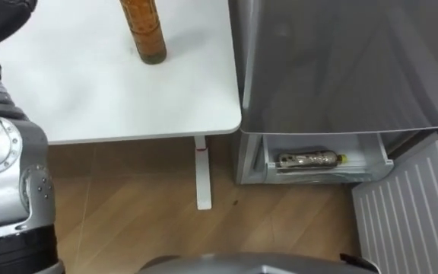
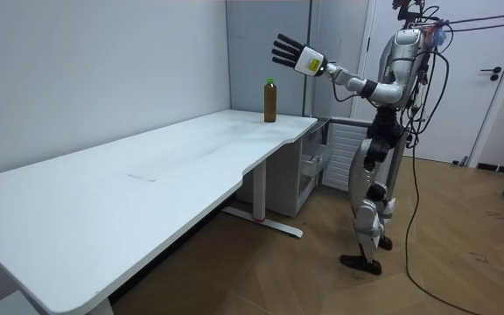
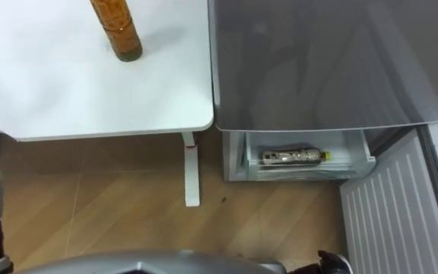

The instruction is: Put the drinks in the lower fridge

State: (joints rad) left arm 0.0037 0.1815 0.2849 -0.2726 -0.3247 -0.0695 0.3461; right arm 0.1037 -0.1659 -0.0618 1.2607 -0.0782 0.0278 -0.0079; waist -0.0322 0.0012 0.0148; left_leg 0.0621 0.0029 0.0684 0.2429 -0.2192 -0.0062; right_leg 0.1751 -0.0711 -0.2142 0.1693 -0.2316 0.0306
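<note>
An amber drink bottle (image 1: 144, 30) with a green cap (image 2: 270, 81) stands upright near the white table's (image 1: 90, 99) corner, beside the fridge. A second bottle (image 1: 306, 159) lies on its side in the pulled-out lower fridge drawer (image 1: 379, 156). In the room view my left hand (image 2: 294, 54) is raised, open with its fingers spread, above the standing bottle and a little towards me, touching nothing. My left forearm (image 1: 10, 175) fills the left edge of the left eye view.
I stand on the wooden floor (image 1: 143, 213) in front of the table's corner and the grey fridge (image 1: 341, 61). The lower fridge door (image 1: 409, 213) hangs open at my right. The table's white leg (image 1: 201, 171) stands close to the drawer.
</note>
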